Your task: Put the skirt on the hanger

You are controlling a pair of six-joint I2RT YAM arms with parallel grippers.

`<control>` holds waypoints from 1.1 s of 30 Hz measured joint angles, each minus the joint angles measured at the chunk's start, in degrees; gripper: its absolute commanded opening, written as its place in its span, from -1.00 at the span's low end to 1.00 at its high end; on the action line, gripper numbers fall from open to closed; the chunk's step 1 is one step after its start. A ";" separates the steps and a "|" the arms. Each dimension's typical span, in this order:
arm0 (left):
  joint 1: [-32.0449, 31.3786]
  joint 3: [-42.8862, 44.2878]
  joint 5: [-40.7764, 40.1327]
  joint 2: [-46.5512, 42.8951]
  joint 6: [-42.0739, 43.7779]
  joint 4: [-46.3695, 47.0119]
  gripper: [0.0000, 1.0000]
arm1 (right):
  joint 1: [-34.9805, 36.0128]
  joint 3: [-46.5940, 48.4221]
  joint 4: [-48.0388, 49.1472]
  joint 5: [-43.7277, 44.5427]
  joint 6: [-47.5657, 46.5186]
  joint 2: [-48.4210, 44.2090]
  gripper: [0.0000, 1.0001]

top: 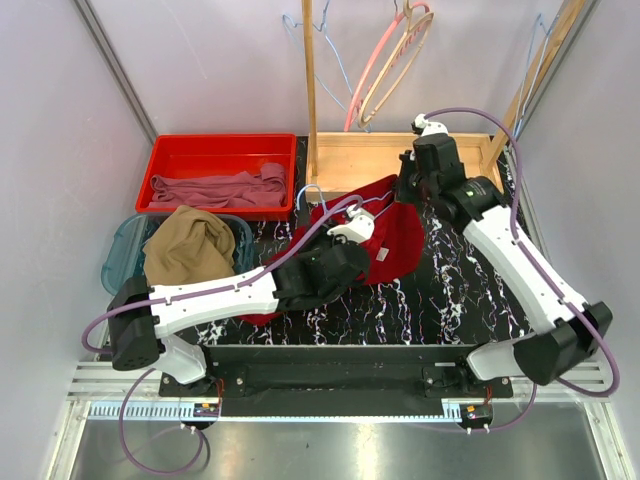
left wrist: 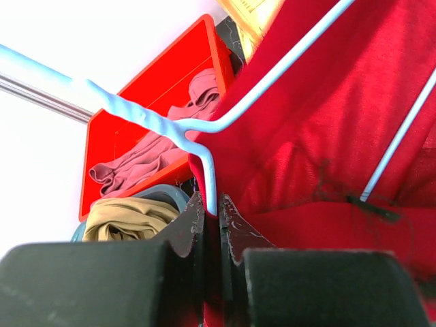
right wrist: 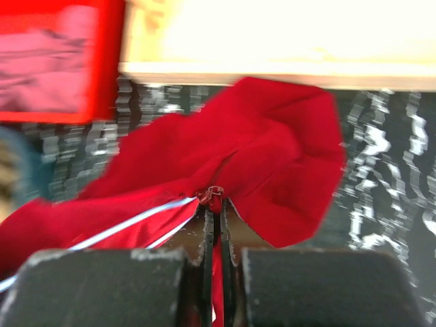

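A tan cloth [top: 185, 250] lies bunched in a blue-grey tub [top: 118, 250] at the left, with no gripper touching it; the left wrist view shows the cloth [left wrist: 129, 218] low on the left. A light-blue wire hanger [top: 330, 212] lies in the dark red skirt [top: 400, 245] at mid-table. My left gripper [top: 352, 228] is shut on the hanger's wire [left wrist: 272, 85] just below its neck, with red cloth pinched in too. My right gripper [top: 405, 190] is shut on the red skirt [right wrist: 272, 150] at its zipper; the hanger's wire [right wrist: 129, 221] runs off to the left.
A red bin [top: 165, 160] at the back left holds a mauve cloth [top: 215, 190]. A wooden rack [top: 400, 160] stands at the back, with a pink hanger [top: 385, 60], a pale wooden hanger [top: 400, 65] and more blue wire hangers [top: 335, 60] on it.
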 measured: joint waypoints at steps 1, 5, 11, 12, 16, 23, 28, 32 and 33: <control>0.00 0.00 0.02 0.04 -0.04 0.02 -1.00 | 0.04 -0.02 0.28 -1.31 0.11 -0.87 -1.00; 0.00 0.00 0.35 0.20 -0.02 0.00 -1.00 | 0.11 -0.44 1.68 -7.56 0.66 -2.62 -1.00; 0.00 0.00 1.03 0.20 0.70 -0.04 -1.00 | 0.09 -7.26 5.51 -14.95 1.27 -2.71 -1.00; 0.00 0.00 1.18 0.20 1.09 0.02 -1.00 | 0.11 -8.85 5.81 -16.06 1.25 -2.80 -1.00; 0.13 0.00 2.23 0.20 2.89 0.55 -1.00 | 0.09 -15.56 6.75 -20.65 1.16 -4.74 -1.00; 2.75 -0.04 9.22 -0.68 3.63 1.05 -1.00 | -0.04 -22.16 7.78 -27.98 0.94 -11.69 -1.00; 6.64 -2.43 19.56 -4.63 3.28 4.26 -1.00 | -0.02 -22.45 9.14 -32.39 0.50 -15.21 -0.44; 8.76 -6.05 28.79 -9.25 3.17 8.37 -1.00 | 0.24 -22.45 8.68 -33.24 0.09 -16.35 0.13; 8.87 -6.51 30.14 -9.97 3.21 8.83 -1.00 | 0.35 -22.45 8.31 -33.00 -0.20 -16.76 0.16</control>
